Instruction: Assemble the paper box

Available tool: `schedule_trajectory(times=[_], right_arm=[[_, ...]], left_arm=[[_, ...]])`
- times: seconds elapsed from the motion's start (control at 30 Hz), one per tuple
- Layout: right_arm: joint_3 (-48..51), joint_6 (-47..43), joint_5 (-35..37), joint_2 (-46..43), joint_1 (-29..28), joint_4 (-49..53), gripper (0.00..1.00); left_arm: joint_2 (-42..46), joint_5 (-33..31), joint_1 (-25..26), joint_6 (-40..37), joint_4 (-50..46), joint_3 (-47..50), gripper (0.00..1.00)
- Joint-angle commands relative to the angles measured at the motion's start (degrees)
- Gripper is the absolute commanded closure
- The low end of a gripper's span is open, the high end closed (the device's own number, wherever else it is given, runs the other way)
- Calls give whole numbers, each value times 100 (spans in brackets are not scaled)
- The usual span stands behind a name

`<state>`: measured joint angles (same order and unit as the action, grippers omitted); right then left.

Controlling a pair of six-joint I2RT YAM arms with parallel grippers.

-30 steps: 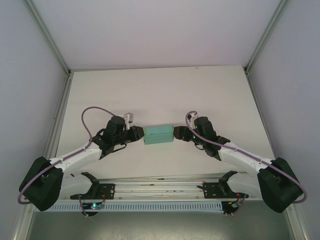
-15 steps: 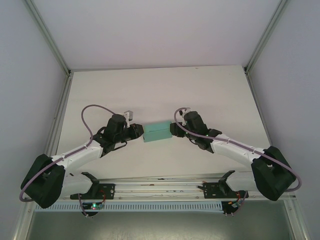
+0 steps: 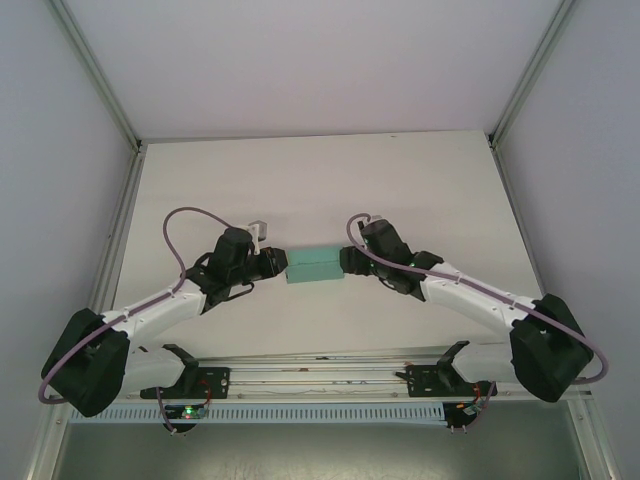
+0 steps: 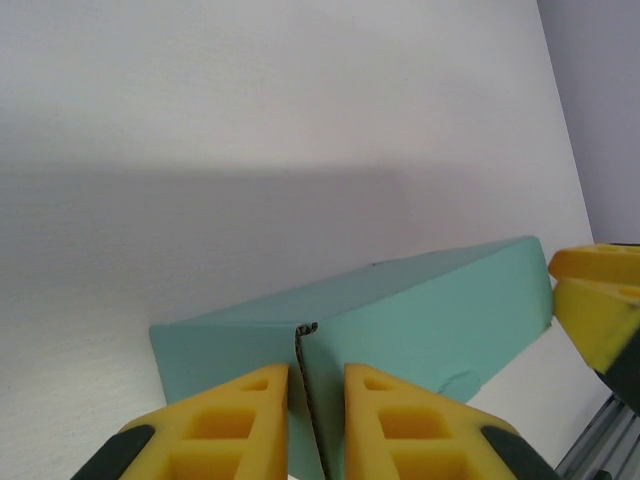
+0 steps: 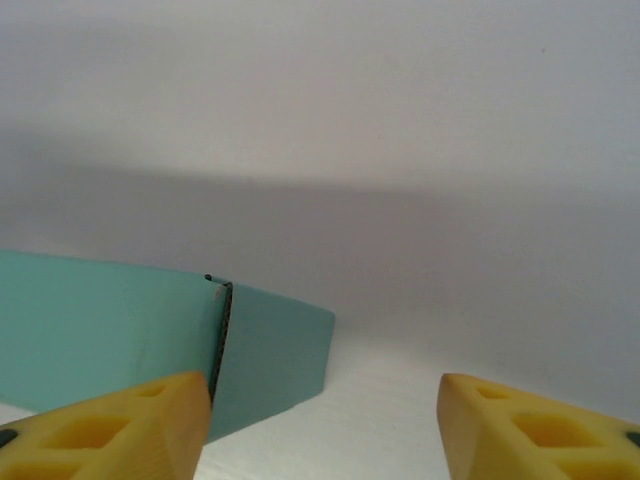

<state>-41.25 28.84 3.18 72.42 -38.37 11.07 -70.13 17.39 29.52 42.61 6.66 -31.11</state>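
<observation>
A: From above, where is the box?
B: The box (image 3: 313, 266) lies in the middle of the worktop (image 3: 300, 180), between both arms. The left fingers (image 3: 277, 266) are at its left end, the right fingers (image 3: 349, 262) at its right end.
A: And the left wrist view?
B: The left fingers are almost together and pinch a card edge at the end of the box. The body has a full rectangular shape.
A: The right wrist view?
B: The right fingers stand wide apart and hold nothing. The box end is just beside one finger.
A: How much is left?
B: I think most is done. The ends may need pressing closed. Whether the tabs are tucked in, I cannot tell.
</observation>
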Motion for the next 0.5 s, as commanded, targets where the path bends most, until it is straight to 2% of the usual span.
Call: schedule_trajectory(times=[0.0,0.1,0.13,0.27,0.4,0.47], right_arm=[[-122,-720,-925,-261,266,146,31],[-237,-1959,-1417,-464,469,-240,13],[-242,-2443,-1529,-483,470,-326,3],[-419,-4106,-2072,-310,471,-333,2],[-726,-5935,-2742,24,426,233,2],[-894,-6669,-2678,232,409,446,1]], left_arm=[[-275,74,110,-322,-1372,134,80],[-255,50,107,-391,-1356,40,79],[-256,37,108,-410,-1370,-9,78],[-271,38,115,-517,-1412,-212,71],[-239,38,110,-621,-1475,-398,64],[-238,16,109,-665,-1560,-514,59]])
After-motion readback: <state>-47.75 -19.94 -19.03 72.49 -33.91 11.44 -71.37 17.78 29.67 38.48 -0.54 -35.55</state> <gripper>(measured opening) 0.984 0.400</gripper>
